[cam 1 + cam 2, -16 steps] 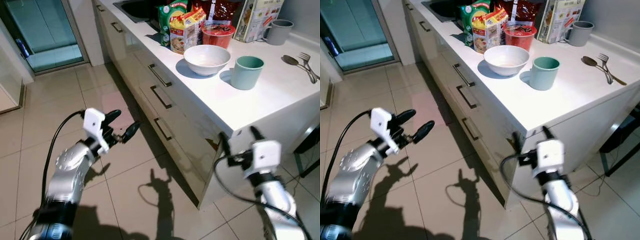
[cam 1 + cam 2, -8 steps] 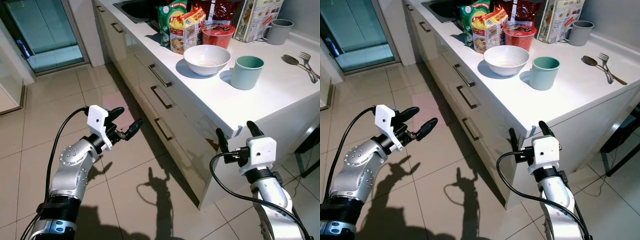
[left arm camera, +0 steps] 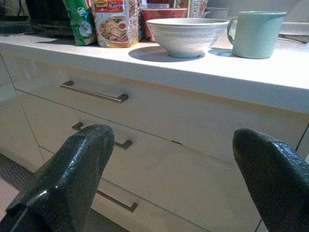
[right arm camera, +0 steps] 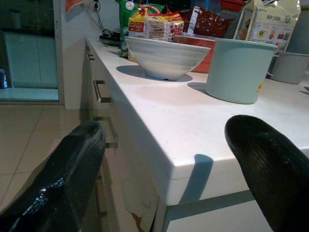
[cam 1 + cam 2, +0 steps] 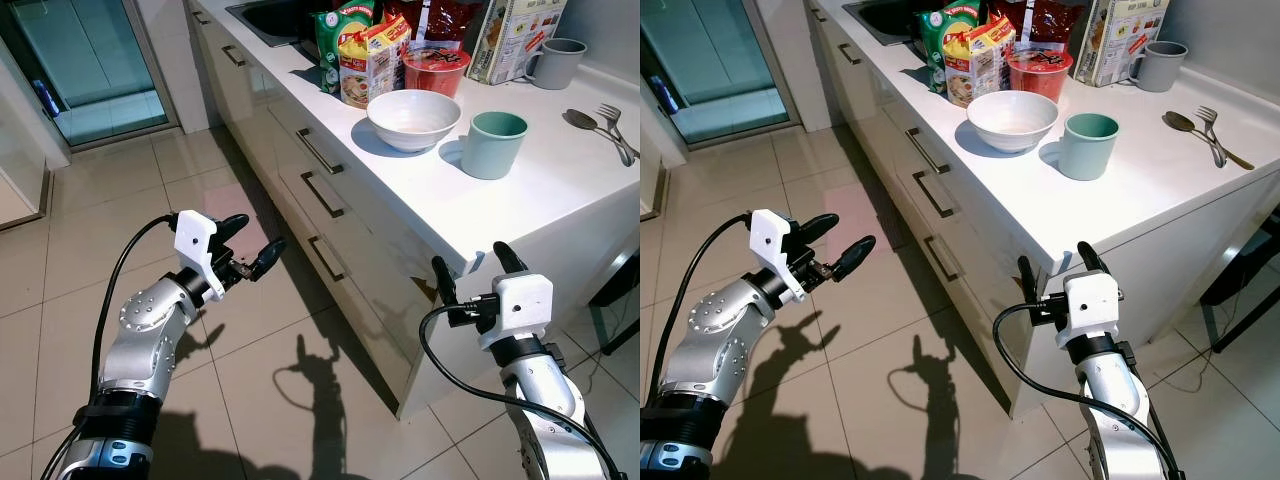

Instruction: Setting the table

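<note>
A white bowl is standing on the white bench, and it is looking empty inside. Just beside it, toward the robot's right, a green mug is standing upright; what is inside it I cannot tell. Further right, near the far edge of the bench, a spoon and a fork are lying side by side. Behind the bowl a red tub is standing, with noodle packets to its left and a carton to its right. A grey mug is standing at the back, close to the carton. At the far left end of the bench a dark sink is sitting in the top.

Under the bench, cream drawers with metal handles are running along the front. The floor is having large beige tiles, and a glass door is showing at the back of the room.

The left gripper is hanging over the floor, well apart from the bench, and its fingers are standing wide and holding nothing. The right gripper is hanging just beside the near corner of the bench, about level with the top, and its fingers are also standing wide and empty.
</note>
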Motion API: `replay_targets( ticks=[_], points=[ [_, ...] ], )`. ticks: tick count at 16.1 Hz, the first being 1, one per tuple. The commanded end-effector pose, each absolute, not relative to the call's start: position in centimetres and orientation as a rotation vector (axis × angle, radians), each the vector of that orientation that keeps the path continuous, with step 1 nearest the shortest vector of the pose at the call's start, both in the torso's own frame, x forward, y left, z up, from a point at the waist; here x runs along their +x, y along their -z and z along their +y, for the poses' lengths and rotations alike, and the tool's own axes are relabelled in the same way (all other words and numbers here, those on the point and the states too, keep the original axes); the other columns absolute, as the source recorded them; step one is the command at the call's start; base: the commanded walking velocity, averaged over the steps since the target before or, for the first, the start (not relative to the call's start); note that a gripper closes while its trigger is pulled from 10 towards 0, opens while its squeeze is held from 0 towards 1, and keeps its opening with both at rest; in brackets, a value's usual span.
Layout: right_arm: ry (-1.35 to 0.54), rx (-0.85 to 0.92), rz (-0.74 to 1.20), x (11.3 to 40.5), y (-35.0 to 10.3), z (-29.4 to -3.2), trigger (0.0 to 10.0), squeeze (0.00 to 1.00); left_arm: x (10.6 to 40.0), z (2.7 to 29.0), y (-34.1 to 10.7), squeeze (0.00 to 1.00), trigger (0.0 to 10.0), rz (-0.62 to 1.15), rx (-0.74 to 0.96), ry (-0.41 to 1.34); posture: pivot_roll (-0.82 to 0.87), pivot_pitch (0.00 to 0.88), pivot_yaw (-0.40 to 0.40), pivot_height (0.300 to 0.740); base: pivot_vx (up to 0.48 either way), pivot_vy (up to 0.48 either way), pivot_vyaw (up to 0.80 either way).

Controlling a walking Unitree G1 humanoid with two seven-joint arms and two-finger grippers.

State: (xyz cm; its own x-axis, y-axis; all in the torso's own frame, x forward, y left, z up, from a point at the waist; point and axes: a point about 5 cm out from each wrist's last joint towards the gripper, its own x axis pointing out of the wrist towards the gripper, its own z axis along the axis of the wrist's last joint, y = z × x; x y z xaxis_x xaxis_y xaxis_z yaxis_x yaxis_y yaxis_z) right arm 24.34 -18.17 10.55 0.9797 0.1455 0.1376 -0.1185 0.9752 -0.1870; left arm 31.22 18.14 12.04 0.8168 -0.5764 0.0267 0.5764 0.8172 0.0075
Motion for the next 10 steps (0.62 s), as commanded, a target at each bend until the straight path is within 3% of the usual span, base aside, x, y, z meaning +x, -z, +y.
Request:
replay_targets(
  ticks=[1,5,7,10],
  points=[
    [-0.138,-0.183,-0.186,24.5,-11.3,-18.0,10.0,0.00,31.2,18.4,-11.9,0.00,10.0,-0.019,0.016,0.608,-0.06,0.000,0.099,0.740,0.000,0.000,0.00],
    [-0.138,-0.183,-0.186,24.5,-11.3,-18.0,10.0,0.00,31.2,18.4,-11.9,0.00,10.0,-0.019,0.016,0.608,-0.06,0.000,0.099,0.740,0.000,0.000,0.00],
    [-0.129,-0.189,-0.299,26.0,-14.5,-17.6,10.0,0.00,32.6,17.3,-14.1,0.00,10.0,-0.061,0.030,0.601,-0.05,0.000,0.089,0.740,0.000,0.000,0.00],
    [-0.130,-0.186,-0.311,26.2,-15.0,-17.6,10.0,0.00,33.0,17.4,-14.3,0.00,10.0,-0.056,-0.009,0.576,-0.06,0.000,0.084,0.740,0.000,0.000,0.00]
  ],
)
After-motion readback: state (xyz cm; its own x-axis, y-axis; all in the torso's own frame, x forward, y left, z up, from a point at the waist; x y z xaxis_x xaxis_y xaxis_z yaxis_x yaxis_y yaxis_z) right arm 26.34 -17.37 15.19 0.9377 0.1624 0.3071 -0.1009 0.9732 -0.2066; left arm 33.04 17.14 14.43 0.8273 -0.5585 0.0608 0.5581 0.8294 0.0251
